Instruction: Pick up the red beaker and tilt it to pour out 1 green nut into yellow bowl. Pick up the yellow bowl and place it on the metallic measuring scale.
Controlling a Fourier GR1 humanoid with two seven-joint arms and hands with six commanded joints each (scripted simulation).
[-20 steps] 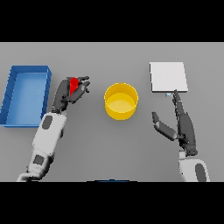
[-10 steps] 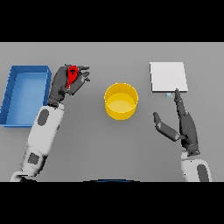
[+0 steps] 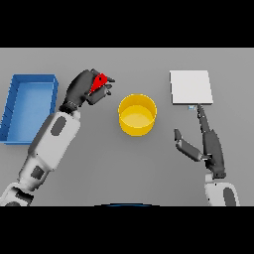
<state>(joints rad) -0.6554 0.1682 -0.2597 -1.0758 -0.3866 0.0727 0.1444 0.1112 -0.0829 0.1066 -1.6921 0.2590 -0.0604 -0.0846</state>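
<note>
Now the red beaker (image 3: 99,82) is sitting wrapped in the curled fingers of the left hand (image 3: 85,89), raised left of the yellow bowl (image 3: 137,115) and mostly hidden by the fingers. It is looking small, rigid and light, so a grip round its sides should do, leaving the mouth free for tilting. The right hand (image 3: 206,144) is lying open near the scale (image 3: 191,87). A blue tray (image 3: 30,80) is resting at the table's (image 3: 149,168) left.
</note>
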